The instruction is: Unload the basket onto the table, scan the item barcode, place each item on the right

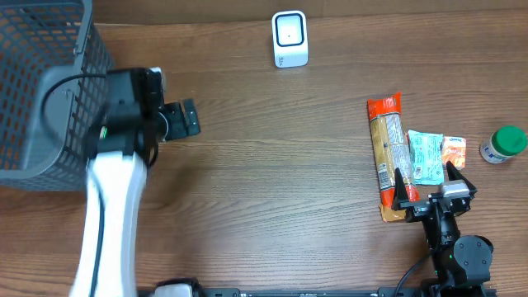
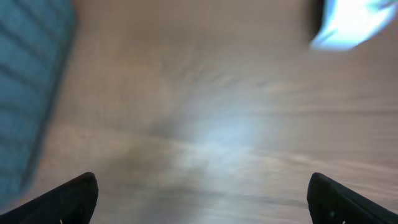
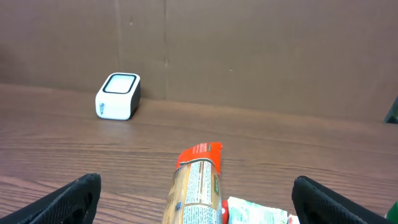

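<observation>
A long packet with orange ends and a printed label (image 1: 388, 157) lies on the wooden table at the right; its label faces up in the right wrist view (image 3: 198, 186). The white scanner (image 1: 289, 39) stands at the back centre, and the right wrist view shows the scanner (image 3: 118, 96) far left of the packet. My right gripper (image 1: 429, 183) is open just short of the packet's near end, empty, its jaws straddling it (image 3: 199, 208). My left gripper (image 1: 190, 118) hangs open and empty beside the basket. The left wrist view is blurred, with open fingertips (image 2: 74, 199) over bare wood.
A grey mesh basket (image 1: 41, 82) fills the back left corner. Beside the long packet lie a teal packet (image 1: 426, 155), a small orange packet (image 1: 453, 152) and a green-capped bottle (image 1: 503, 144). A brown wall (image 3: 249, 50) stands behind the table.
</observation>
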Robot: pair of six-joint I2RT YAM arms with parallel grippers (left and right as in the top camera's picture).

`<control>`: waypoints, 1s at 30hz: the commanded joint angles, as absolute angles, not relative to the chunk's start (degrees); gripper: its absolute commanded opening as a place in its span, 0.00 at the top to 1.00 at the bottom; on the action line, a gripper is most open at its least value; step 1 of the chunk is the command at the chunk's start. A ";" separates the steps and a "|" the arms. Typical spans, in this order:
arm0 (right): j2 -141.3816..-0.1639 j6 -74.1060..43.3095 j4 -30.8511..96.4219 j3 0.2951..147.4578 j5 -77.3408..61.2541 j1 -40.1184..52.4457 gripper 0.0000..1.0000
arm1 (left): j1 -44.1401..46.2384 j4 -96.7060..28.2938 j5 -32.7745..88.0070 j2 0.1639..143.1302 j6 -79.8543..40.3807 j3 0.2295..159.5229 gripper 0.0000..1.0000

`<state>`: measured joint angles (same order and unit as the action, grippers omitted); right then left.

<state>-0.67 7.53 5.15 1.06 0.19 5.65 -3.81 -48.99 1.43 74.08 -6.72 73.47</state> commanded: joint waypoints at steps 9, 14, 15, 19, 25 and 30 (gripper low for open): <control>-0.16 7.55 4.80 0.45 -0.14 5.39 0.00 | -3.64 -49.28 1.06 38.33 -6.85 74.06 0.00; -0.16 7.55 4.80 0.45 -0.14 5.39 0.00 | -3.77 -49.71 1.06 33.34 -6.85 73.97 0.00; -0.16 7.55 4.80 0.45 -0.14 5.39 0.00 | -3.77 -49.91 1.06 32.86 -6.85 73.97 0.00; -0.16 7.55 4.80 0.45 -0.14 5.39 0.00 | -3.79 -52.86 1.06 31.11 -6.85 73.97 0.00; -0.16 7.55 4.80 0.45 -0.14 5.39 0.00 | -4.36 -62.39 -0.99 30.41 -5.45 73.87 0.00; -0.16 7.55 4.80 0.45 -0.14 5.39 0.00 | -6.79 -65.19 -4.01 29.80 -4.29 70.32 0.00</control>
